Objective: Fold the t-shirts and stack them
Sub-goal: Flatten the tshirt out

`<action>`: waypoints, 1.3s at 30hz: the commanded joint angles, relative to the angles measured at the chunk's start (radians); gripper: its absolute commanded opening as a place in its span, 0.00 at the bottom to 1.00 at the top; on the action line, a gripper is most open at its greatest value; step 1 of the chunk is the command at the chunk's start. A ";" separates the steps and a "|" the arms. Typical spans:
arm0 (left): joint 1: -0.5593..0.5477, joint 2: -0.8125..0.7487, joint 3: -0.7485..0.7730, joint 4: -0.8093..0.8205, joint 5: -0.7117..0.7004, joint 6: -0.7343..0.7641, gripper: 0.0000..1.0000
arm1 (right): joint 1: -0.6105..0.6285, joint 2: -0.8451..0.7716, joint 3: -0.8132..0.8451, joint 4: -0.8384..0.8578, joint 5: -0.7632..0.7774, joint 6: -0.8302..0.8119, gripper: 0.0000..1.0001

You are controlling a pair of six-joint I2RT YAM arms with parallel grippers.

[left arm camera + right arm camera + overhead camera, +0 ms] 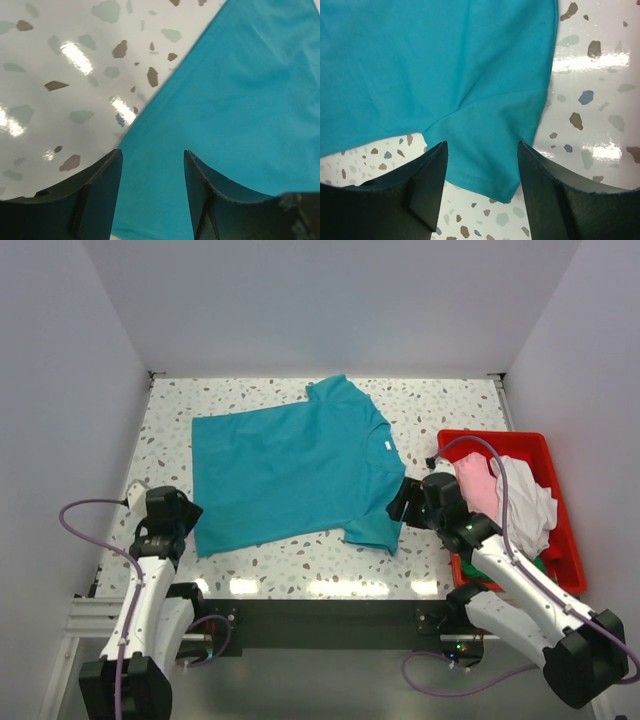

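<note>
Lengthwise left-right teal t-shirt (290, 475), collar rightward; left end effector (152, 157), right end effector (482, 150) released.

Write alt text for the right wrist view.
The sleeve of a teal t-shirt lies flat on the speckled table, its hem between the two dark fingers of the open right pincer. The shirt fills the upper left; bare table shows at right.

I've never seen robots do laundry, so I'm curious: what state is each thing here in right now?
Teal t-shirt: spread flat on the table, unfolded.
Left gripper: open, over the shirt's near hem corner.
Right gripper: open, over the near sleeve.
Red bin: upright, holding shirts.
Pink t-shirt: crumpled in the bin.
White t-shirt: crumpled in the bin, beside the pink one.
</note>
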 commanded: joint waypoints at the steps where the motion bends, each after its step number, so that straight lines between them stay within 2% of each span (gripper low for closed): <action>1: 0.003 -0.026 0.040 -0.122 -0.099 -0.046 0.57 | 0.013 0.006 -0.005 -0.042 0.061 0.032 0.61; 5: 0.004 0.029 0.026 -0.103 -0.073 -0.068 0.54 | 0.018 0.103 0.019 0.005 0.088 0.042 0.59; 9: 0.004 0.107 0.028 -0.106 -0.074 -0.074 0.52 | 0.018 0.175 0.064 -0.005 0.206 0.043 0.59; 14: 0.000 0.110 -0.002 -0.125 -0.087 -0.129 0.52 | 0.018 0.246 0.075 -0.005 0.295 0.062 0.58; 20: -0.013 0.118 -0.029 -0.141 -0.103 -0.171 0.51 | 0.016 0.296 0.049 0.064 0.265 0.078 0.54; 23: -0.020 0.123 -0.025 -0.158 -0.119 -0.181 0.48 | 0.016 0.304 0.041 0.078 0.240 0.083 0.52; 30: -0.036 0.106 -0.029 -0.192 -0.130 -0.194 0.47 | 0.018 0.207 -0.021 0.091 0.185 0.095 0.52; 34: -0.089 0.084 -0.031 -0.226 -0.139 -0.236 0.46 | 0.018 0.215 -0.031 0.098 0.185 0.094 0.52; 37: -0.102 0.083 -0.031 -0.250 -0.139 -0.259 0.42 | 0.018 0.207 -0.039 0.110 0.166 0.094 0.52; 39: -0.147 0.074 -0.034 -0.264 -0.148 -0.281 0.40 | 0.018 0.197 -0.041 0.114 0.159 0.094 0.52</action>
